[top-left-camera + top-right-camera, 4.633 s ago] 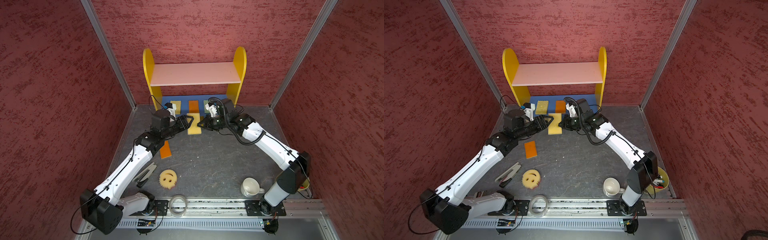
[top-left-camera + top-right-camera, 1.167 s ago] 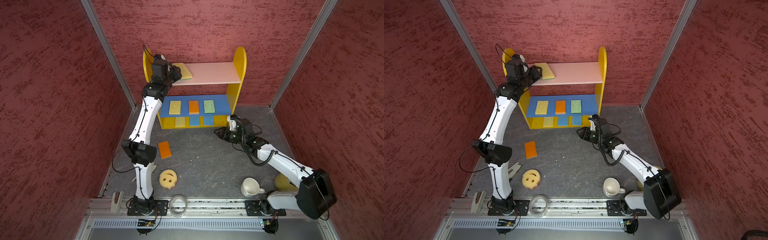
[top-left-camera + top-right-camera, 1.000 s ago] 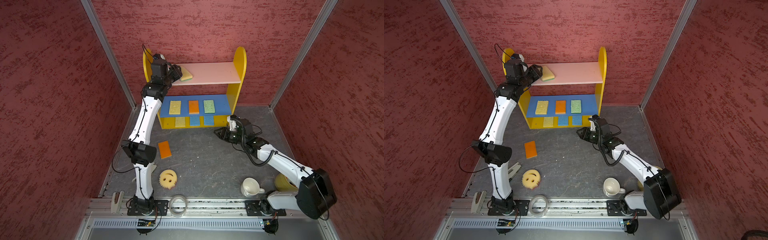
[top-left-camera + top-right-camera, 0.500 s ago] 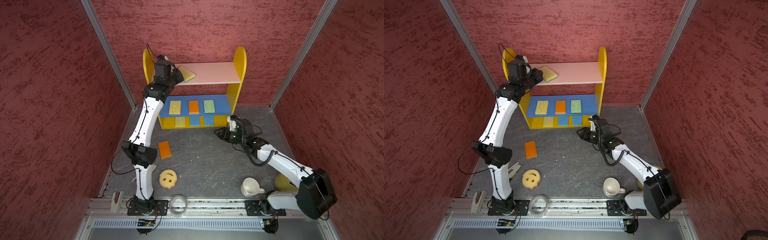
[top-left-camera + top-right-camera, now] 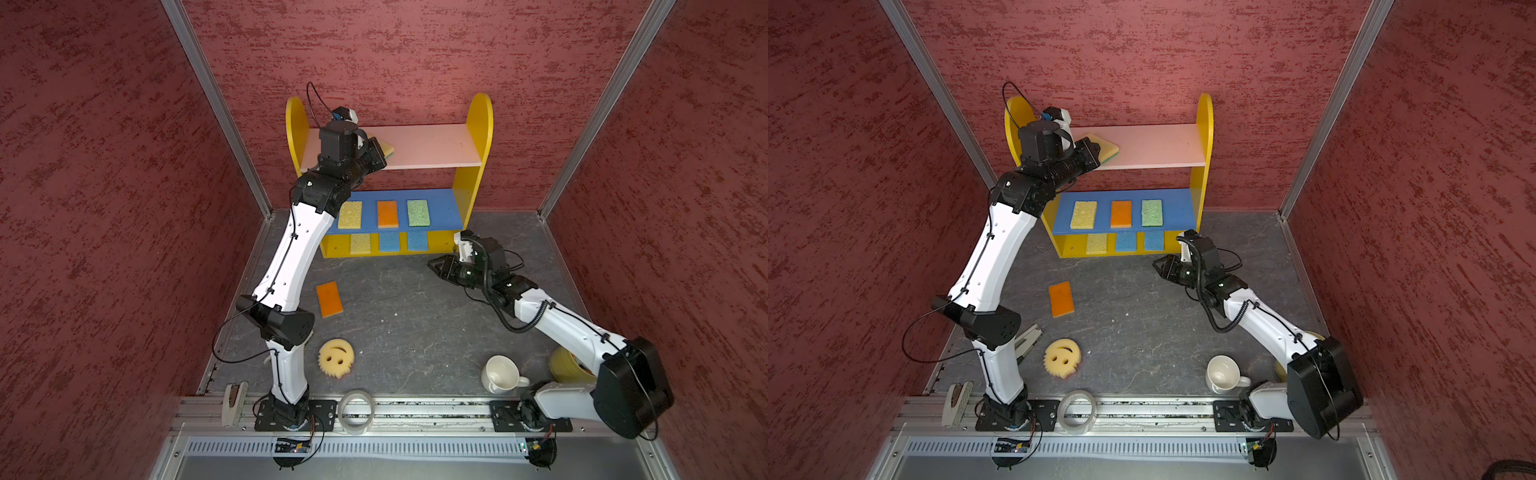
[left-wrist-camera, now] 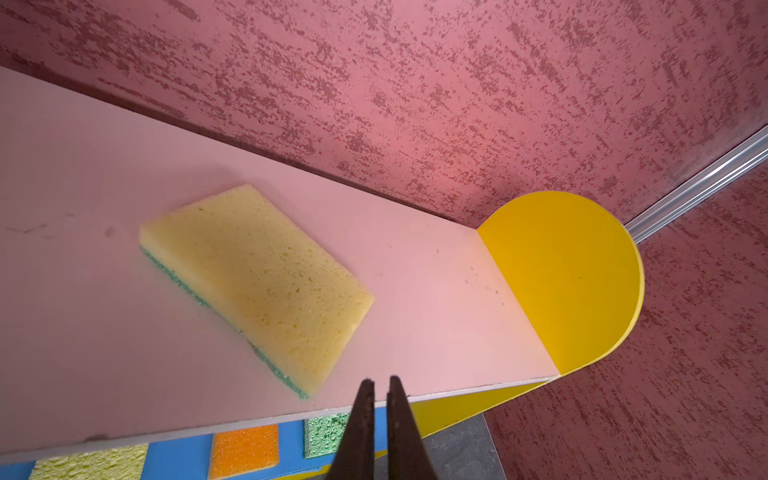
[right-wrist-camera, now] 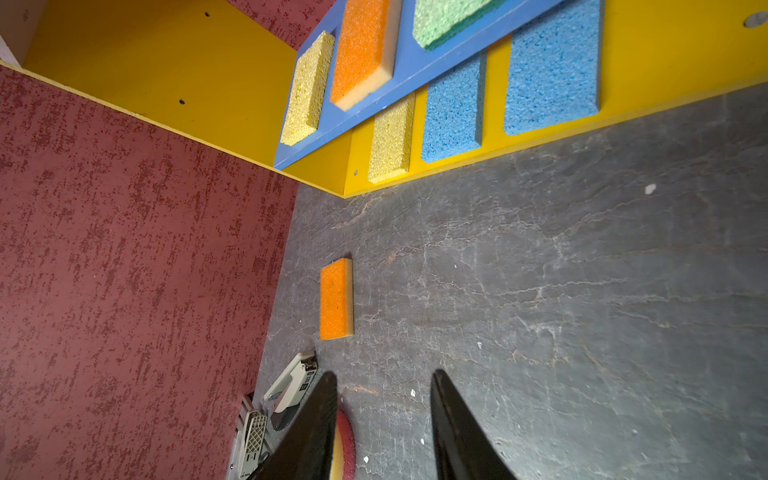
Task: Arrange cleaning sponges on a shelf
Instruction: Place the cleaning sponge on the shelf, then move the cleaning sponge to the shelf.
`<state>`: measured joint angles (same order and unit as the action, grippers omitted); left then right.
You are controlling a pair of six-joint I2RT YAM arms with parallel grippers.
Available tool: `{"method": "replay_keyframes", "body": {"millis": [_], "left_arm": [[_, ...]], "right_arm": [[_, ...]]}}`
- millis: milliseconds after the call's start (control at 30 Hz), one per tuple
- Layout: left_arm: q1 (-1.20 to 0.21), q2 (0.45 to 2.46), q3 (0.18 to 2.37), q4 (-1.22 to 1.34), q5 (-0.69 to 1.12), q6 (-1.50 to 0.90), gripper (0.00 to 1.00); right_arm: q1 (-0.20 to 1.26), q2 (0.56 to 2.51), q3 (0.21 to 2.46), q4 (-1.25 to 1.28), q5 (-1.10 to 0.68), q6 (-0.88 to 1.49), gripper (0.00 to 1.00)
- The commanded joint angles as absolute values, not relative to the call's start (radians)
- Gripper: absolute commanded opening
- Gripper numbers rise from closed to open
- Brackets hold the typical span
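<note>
White mug (image 5: 498,372) on the grey slate table (image 5: 415,324) near the front rail; clear tape ring (image 5: 356,409) flat across that rail — well apart from it. Grey stapler (image 5: 1027,340) by the side wall; yellow container (image 5: 561,365), partly hidden.

Both top views: mounted high over front rail (image 5: 415,409), facing down and toward back wall (image 5: 395,62). Far enough back to take in whole cell, shelf (image 5: 478,124) included. Pair near-identical, small sideways offset.
Left wrist camera: just behind left gripper (image 6: 380,380), looking past it down onto pink upper board (image 6: 436,291), very close.
Right wrist camera: behind right gripper (image 7: 383,374), low over grey floor (image 7: 582,291), facing along it, shelf's lower tiers off to one side of gripper.
Shared by all four views: blue middle board (image 5: 444,212).
</note>
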<state>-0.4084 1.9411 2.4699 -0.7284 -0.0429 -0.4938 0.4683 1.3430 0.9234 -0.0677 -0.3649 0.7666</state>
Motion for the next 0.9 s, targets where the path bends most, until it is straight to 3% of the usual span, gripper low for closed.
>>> {"method": "replay_keyframes", "body": {"millis": [0, 300, 867], "left_arm": [[-0.412, 2.013, 2.544, -0.754, -0.01, -0.5, 0.02], [-0.46, 2.069, 2.583, -0.782, -0.022, -0.476, 0.0], [-0.405, 2.042, 2.575, -0.865, -0.197, -0.436, 0.0]], "right_arm": [[0.463, 1.337, 0.929, -0.04, -0.368, 0.767, 0.39], [0.463, 1.359, 0.906, -0.015, -0.378, 0.782, 0.39], [0.463, 1.355, 0.894, 0.009, -0.37, 0.796, 0.39]]}}
